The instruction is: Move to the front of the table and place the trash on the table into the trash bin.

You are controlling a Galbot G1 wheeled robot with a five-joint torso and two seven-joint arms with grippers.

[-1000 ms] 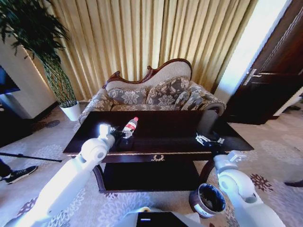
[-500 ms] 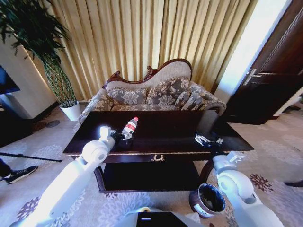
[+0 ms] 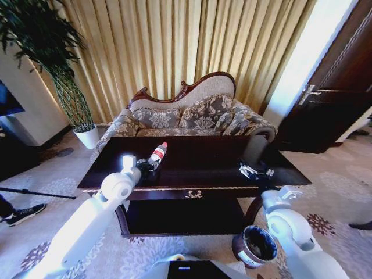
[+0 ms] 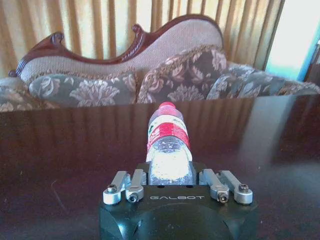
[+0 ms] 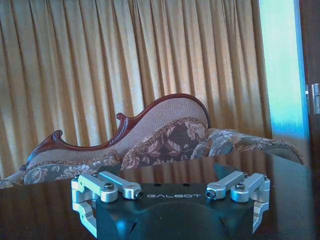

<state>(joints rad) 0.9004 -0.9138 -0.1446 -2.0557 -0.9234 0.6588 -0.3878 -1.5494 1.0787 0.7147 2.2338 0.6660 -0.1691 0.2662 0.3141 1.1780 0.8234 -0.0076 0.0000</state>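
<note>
L gripper (image 4: pixel 169 176) clamps bottle (image 4: pixel 168 148) | R gripper (image 5: pixel 172 192) spread over table (image 3: pixel 203 157)

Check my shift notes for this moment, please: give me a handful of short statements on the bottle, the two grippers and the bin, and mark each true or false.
1. The left gripper is shut on the bottle. True.
2. The bottle has a blue cap. False: its cap and label are red.
3. The right gripper holds crumpled paper. False: it is open, holding nothing, above the right part of the table.
4. The trash bin stands on the floor at the table's front right, near the right arm. True.
5. The bottle already lies inside the trash bin. False: it is over the left part of the table, in the left gripper.
</note>
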